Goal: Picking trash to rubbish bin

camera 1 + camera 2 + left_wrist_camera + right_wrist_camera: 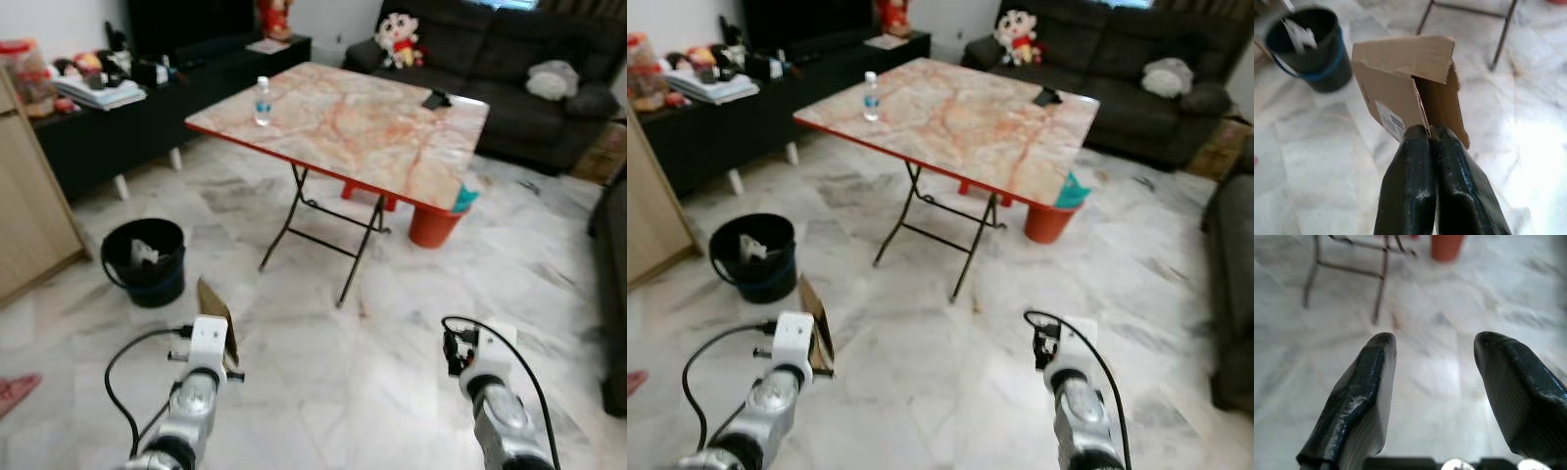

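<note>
My left gripper (1429,131) is shut on a torn piece of brown cardboard (1408,83) with a white label, held upright above the marble floor. From the head, the cardboard (219,319) rises just ahead of my left wrist. A black rubbish bin (145,258) with a blue band stands on the floor ahead and to the left of it, with white trash inside; this bin (1305,46) lies beyond the cardboard in the left wrist view. My right gripper (1434,348) is open over bare floor, holding nothing.
A folding table (353,127) with a marble-pattern top stands ahead, carrying a water bottle (263,102) and a dark object (437,99). An orange bucket (435,224) sits under its far right side. A dark sofa (509,78), a black low cabinet (147,108) and a wooden cupboard (29,215) surround the floor.
</note>
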`<state>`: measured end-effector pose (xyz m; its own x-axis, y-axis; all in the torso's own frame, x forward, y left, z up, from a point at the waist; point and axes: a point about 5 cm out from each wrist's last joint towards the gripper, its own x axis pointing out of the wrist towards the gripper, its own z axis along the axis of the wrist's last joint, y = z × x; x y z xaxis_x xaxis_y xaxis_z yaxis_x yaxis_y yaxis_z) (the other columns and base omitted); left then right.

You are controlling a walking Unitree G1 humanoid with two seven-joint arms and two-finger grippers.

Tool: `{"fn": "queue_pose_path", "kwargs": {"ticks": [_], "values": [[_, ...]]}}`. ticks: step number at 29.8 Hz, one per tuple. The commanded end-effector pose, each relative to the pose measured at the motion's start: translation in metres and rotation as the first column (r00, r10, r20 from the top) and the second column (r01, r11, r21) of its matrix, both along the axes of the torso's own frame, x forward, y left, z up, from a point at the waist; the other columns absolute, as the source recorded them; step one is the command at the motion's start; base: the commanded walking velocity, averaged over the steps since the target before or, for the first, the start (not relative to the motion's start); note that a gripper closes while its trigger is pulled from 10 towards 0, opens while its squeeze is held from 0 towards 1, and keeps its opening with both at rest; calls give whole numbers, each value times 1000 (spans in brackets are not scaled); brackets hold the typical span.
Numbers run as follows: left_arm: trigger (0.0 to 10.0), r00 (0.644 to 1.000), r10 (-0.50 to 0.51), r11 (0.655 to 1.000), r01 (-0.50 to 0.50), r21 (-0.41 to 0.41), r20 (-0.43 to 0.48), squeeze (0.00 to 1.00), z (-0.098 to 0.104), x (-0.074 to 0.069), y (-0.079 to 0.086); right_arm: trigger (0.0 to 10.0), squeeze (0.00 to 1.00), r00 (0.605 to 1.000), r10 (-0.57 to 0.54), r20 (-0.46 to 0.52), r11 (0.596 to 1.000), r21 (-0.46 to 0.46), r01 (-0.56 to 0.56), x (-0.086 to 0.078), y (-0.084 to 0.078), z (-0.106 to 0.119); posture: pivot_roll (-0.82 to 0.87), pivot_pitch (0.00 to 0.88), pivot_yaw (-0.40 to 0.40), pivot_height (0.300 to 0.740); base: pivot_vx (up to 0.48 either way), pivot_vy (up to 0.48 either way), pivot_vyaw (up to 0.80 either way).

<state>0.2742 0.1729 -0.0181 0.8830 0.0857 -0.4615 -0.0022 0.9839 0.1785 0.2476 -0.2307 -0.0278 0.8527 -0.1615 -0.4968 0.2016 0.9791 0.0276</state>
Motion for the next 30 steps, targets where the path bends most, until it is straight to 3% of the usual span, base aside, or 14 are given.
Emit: {"fn": "queue_pose_path", "kwargs": {"ticks": [1,5,8,17,30], "values": [[10000,998,16,1000,-16,4,-68,0,-12,-12,1,10000,0,997,-40,-64,999,-16,39,-9,-9,-7,77,0,-115,740,0,0,0],[10000,986,61,998,-61,9,-152,0,-28,-34,9,10000,0,977,-119,-176,993,4,122,-37,-14,-25,77,0,-116,740,0,0,0],[10000,971,78,997,-75,24,-224,0,-41,-53,14,10000,0,966,-113,-232,993,14,119,-51,-10,-35,83,0,-115,740,0,0,0],[10000,939,104,994,-104,20,-329,0,-58,-82,19,10000,0,942,-111,-317,994,-26,109,-69,-10,-46,88,0,-116,740,0,0,228],[10000,941,117,993,-120,9,-319,0,-57,-81,20,10000,0,941,-107,-321,994,-20,106,-67,-4,-46,104,0,-121,740,0,0,799]]}}
